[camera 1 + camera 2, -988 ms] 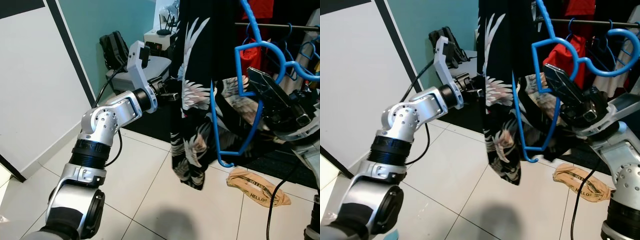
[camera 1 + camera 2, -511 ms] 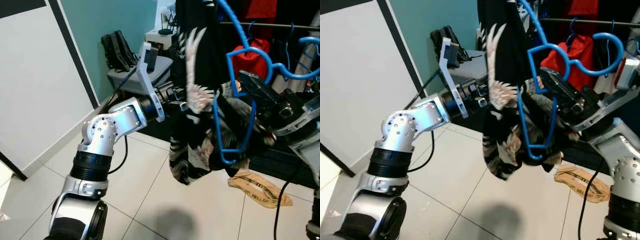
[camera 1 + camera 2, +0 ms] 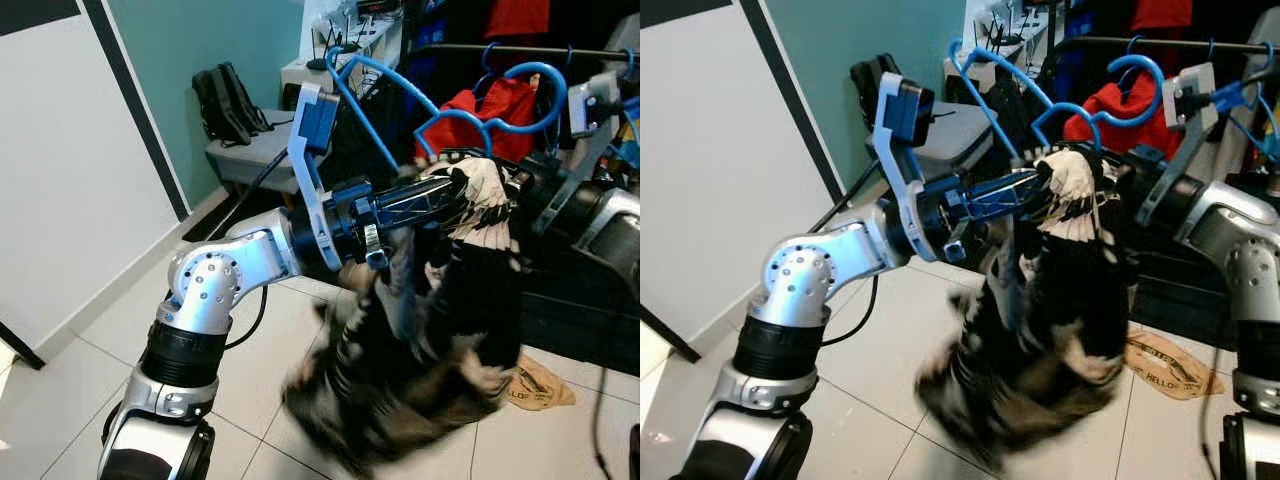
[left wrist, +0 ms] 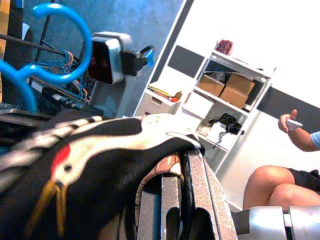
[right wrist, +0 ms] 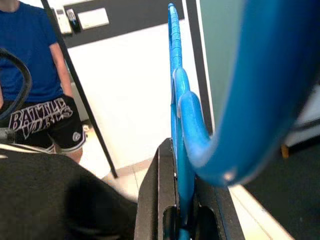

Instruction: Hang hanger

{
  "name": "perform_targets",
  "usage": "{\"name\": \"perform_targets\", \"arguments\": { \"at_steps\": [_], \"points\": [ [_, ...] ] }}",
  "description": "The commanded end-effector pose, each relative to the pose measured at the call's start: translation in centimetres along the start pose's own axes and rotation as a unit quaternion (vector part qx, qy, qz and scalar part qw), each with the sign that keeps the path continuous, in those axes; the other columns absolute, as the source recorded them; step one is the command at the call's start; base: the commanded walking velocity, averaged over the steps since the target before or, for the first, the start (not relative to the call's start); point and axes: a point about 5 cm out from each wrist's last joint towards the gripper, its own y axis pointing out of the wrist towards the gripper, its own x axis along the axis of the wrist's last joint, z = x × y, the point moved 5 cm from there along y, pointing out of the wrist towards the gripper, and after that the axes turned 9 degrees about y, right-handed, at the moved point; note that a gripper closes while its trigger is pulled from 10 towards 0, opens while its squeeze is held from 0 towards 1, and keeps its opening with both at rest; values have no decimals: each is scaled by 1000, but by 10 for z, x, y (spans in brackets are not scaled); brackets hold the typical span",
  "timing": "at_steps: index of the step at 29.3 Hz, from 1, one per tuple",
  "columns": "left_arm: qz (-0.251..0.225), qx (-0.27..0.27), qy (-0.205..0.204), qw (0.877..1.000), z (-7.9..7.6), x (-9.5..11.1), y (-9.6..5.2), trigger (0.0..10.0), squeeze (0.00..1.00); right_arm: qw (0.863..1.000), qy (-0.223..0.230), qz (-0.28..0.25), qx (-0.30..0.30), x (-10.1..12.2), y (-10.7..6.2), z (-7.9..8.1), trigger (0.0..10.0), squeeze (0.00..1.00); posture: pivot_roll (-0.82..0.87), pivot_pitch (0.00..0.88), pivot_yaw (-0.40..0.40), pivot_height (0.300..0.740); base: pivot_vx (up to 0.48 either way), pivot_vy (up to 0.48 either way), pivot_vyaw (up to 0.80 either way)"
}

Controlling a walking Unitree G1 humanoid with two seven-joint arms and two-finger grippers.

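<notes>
Between our two arms, above the tiled floor (image 3: 90, 350), the black crane-print garment (image 3: 440, 330) now droops in a blurred heap, where a second ago it hung long and straight from the blue hanger (image 3: 480, 100). Since then our left arm has swung across in front of us, so the left gripper (image 3: 440, 197) reaches level into the bunched cloth near the hanger's shoulder, and the garment's lower part has gathered up and swings just over the floor. Our whole view has hardly shifted, so little of that change is our own head moving.

We see the hanger held up at chest height, tilted, with its hook (image 3: 1137, 75) close to the clothes rail (image 3: 1140, 42) but apart from it, as far as we can tell. Red clothing (image 3: 497, 102) and other blue hangers hang on the rail behind.

From the right wrist view, the jaws of the right gripper (image 5: 180, 220) stand narrow, pinching the hanger's blue rod (image 5: 176, 100) between them. From the left wrist view, the left jaws are nearly together with the printed cloth (image 4: 80, 170) draped over them, and we cannot tell whether any of it is pinched between them.

A brown paper bag (image 3: 538, 385) lies on the floor under the right arm. Two people show in the wrist views, one seated, one standing in a blue shirt (image 5: 25, 40)
</notes>
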Motion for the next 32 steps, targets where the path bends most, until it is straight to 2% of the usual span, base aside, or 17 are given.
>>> {"name": "perform_targets", "arguments": {
  "at_steps": [1,6,9,12,14,16,17,18,19,20,22,24,26,28,30,31,32],
  "points": [
    [-15,-21,5,1000,-9,8,-1,3255,0,999,5,28,-15,-5,4,-5,10000,0,-59,27,80,740,0,0,0],
    [-63,-32,-10,997,-15,23,-3,3176,0,994,10,87,-65,-8,3,-24,10000,0,-71,36,65,740,0,0,0],
    [-63,-32,-10,997,-15,23,-3,3176,0,994,10,87,-65,-8,3,-24,10000,0,-71,36,65,740,0,0,0],
    [-97,-16,-1,995,-8,38,-6,3059,0,992,5,87,-86,-10,-6,-35,10000,0,-68,42,64,740,0,0,0],
    [-97,-16,-1,995,-8,38,-6,3059,0,992,5,87,-86,-10,-6,-35,10000,0,-68,42,64,740,0,0,0],
    [-149,10,21,989,2,72,-13,2706,0,986,-1,83,-146,-18,-31,-59,10000,0,-61,51,72,740,0,0,0],
    [-149,10,21,989,2,72,-13,2706,0,986,-1,83,-146,-18,-31,-59,10000,0,-61,51,72,740,0,0,0],
    [-170,18,30,985,5,89,-16,2980,0,980,0,91,-175,-25,-45,-69,10000,0,-62,48,76,740,0,0,0],
    [-170,18,30,985,5,89,-16,2980,0,980,0,91,-175,-25,-45,-69,10000,0,-62,48,76,740,0,0,0],
    [-181,19,42,982,6,101,-18,2824,0,975,3,97,-202,-33,-58,-78,10000,0,-60,48,76,740,0,0,0],
    [-185,18,49,981,5,108,-18,2824,0,971,5,100,-217,-37,-66,-83,10000,0,-58,46,76,740,0,0,0],
    [-185,18,49,981,5,108,-18,2824,0,971,5,100,-217,-37,-66,-83,10000,0,-58,46,76,740,0,0,0],
    [-174,-8,81,981,-1,114,-18,3098,0,972,19,87,-217,-45,-84,-84,10000,0,-55,40,85,740,0,0,0],
    [-174,-8,81,981,-1,114,-18,3098,0,972,19,87,-217,-45,-84,-84,10000,0,-55,40,85,740,0,0,0],
    [-165,-27,93,981,-5,116,-19,3098,0,977,18,84,-195,-50,-90,-78,10000,0,-54,40,88,740,0,0,0],
    [-157,-55,107,980,-11,119,-21,3882,0,986,20,97,-134,-64,-93,-57,10000,0,-57,37,95,740,0,0,0],
    [-157,-55,107,980,-11,119,-21,3882,0,986,20,97,-134,-64,-93,-57,10000,0,-57,37,95,740,0,0,0]
  ]
}}
